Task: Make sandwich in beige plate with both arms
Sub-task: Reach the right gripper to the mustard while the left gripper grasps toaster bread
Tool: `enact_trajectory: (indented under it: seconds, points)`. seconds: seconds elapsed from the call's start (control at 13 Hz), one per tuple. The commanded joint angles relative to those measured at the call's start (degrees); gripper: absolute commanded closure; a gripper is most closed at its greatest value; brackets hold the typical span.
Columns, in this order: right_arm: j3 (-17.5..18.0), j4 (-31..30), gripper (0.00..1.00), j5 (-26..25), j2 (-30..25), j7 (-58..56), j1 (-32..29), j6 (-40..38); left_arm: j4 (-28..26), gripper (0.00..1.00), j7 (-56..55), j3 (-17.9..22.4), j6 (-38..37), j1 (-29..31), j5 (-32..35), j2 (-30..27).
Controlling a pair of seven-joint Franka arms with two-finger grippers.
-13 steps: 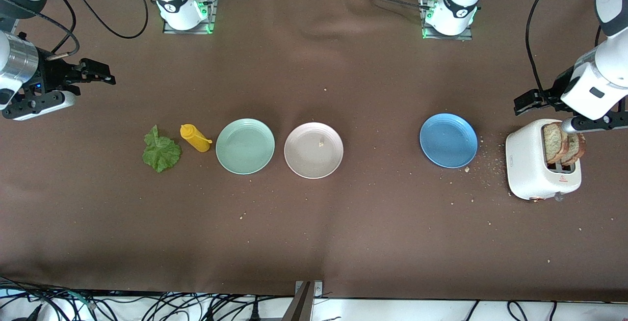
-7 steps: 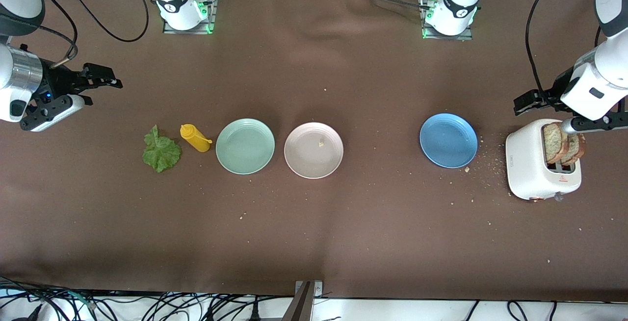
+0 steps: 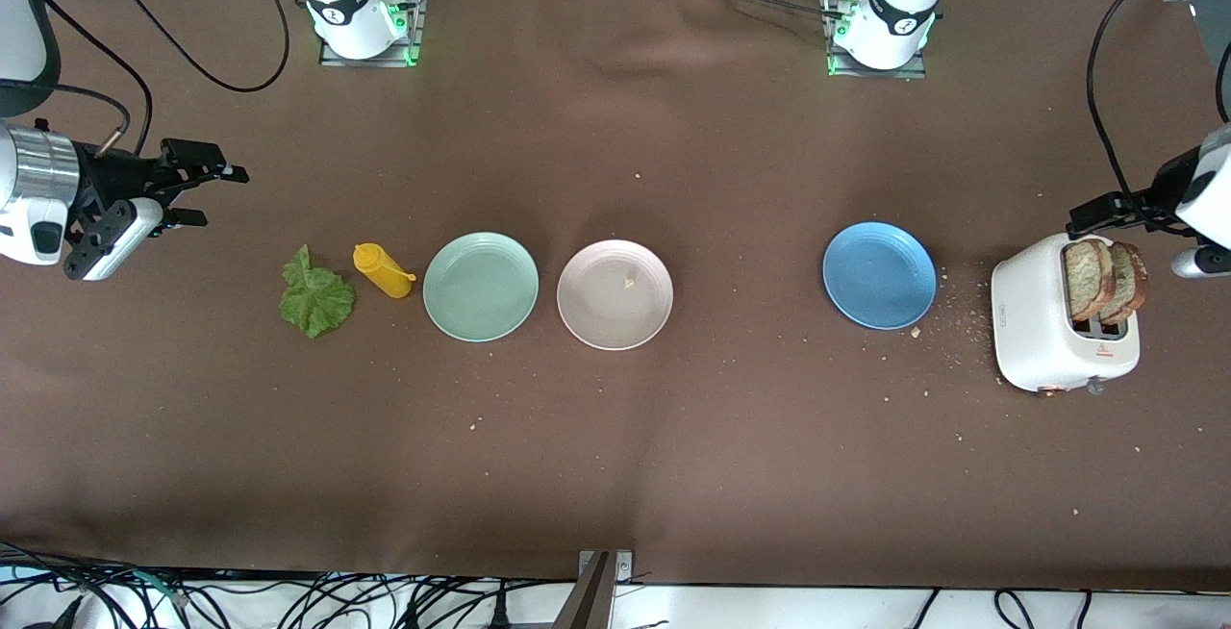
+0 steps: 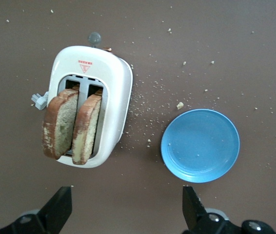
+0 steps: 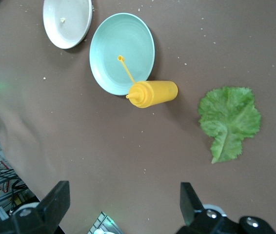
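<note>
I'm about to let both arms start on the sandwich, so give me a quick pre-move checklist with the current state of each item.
1. Beige plate free to receive food: ok, only a crumb on it.
2. Two toast slices standing up out of the toaster, reachable: ok.
3. Left gripper open, holding nothing, over the table beside the toaster: ok.
4. Lettuce leaf flat on the table, nothing on it: ok.
5. Right gripper open, holding nothing, over the table at the right arm's end: ok.
6. Yellow bottle lying between the lettuce leaf and the mint-green plate, close to the leaf: not ok, may get bumped.
</note>
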Motion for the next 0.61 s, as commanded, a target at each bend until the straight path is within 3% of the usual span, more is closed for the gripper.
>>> enact_trajectory:
  seconds: [0.0,0.31,0.54]
  points:
    - [0.3,1.2,0.0,4.8,4.3,-10.2,-2.9,-2.3,0.1,0.0,4.1,-0.5,2.6,2.3,1.0,3.6]
    - [0.3,1.2,0.0,11.3,10.4,-24.2,-4.1,-3.0,0.2,0.0,4.7,-0.5,4.3,3.6,1.0,8.5]
    - [0.4,1.1,0.0,13.2,13.9,-42.1,-4.3,-2.6,0.2,0.0,5.0,-0.5,5.4,4.3,1.0,10.8]
